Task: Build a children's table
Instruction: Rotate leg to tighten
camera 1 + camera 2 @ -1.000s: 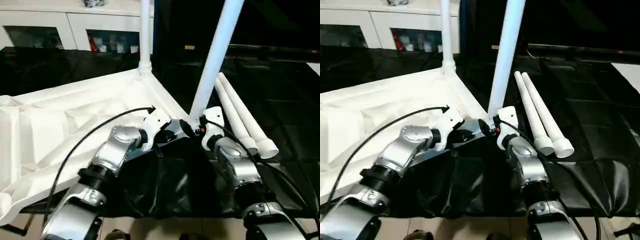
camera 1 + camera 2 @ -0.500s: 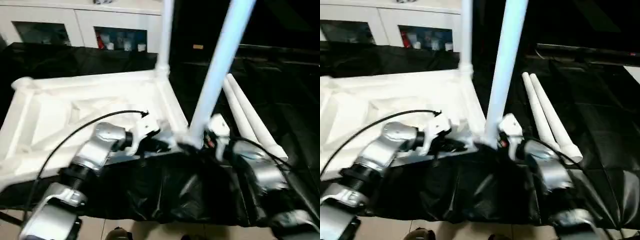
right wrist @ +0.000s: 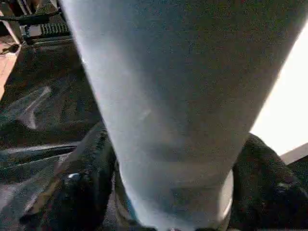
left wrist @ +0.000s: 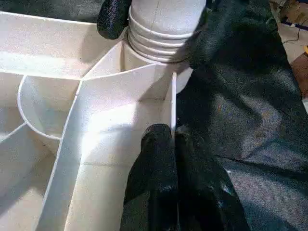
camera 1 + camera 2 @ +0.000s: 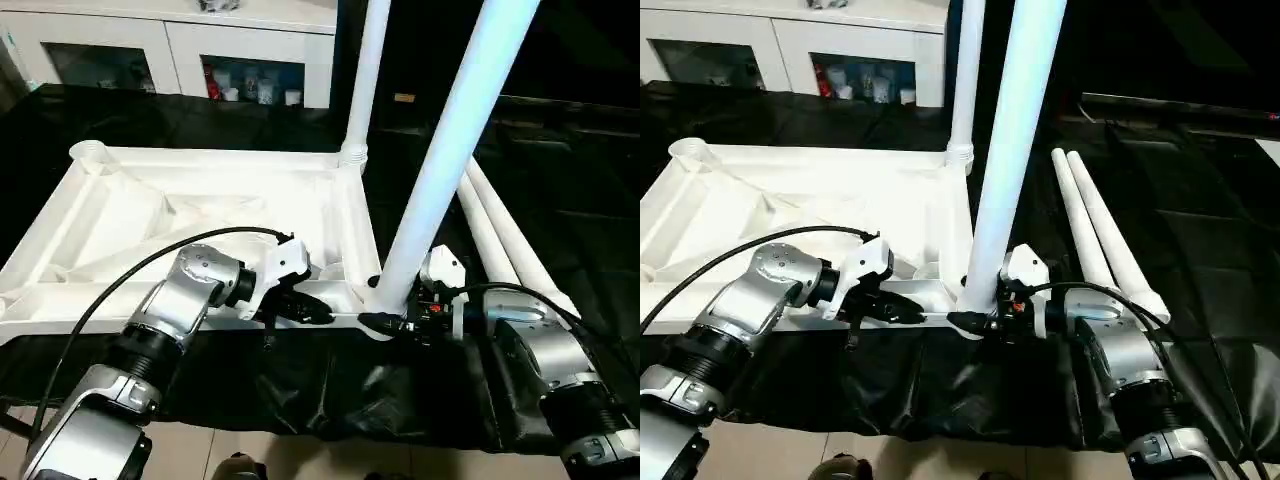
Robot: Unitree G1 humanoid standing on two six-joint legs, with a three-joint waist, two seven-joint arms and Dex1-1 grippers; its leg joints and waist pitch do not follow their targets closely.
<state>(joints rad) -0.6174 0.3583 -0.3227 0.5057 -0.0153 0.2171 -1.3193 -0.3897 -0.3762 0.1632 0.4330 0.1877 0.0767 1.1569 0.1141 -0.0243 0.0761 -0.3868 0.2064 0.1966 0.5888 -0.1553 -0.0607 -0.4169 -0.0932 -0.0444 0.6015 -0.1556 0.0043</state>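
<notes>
The white table top [image 5: 200,200] lies underside up on black cloth. One white leg [image 5: 365,80] stands in its far right corner socket. A second leg [image 5: 450,150] stands at the near right corner, its ribbed end [image 4: 163,29] at the socket. My right gripper [image 5: 385,322] is shut on the base of this second leg, one finger [image 3: 82,192] on each side. My left gripper [image 4: 173,139] is shut on the thin near rim wall of the top, close beside that corner.
Two loose white legs [image 5: 1110,240] lie side by side on the black cloth to the right of the top. An empty round socket [image 5: 90,152] shows at the far left corner. White cabinets [image 5: 170,50] stand behind.
The camera has swung. The table top has turned and now lies square to me. The held leg still stands at the near right corner, and the right fingers have closed in on it.
</notes>
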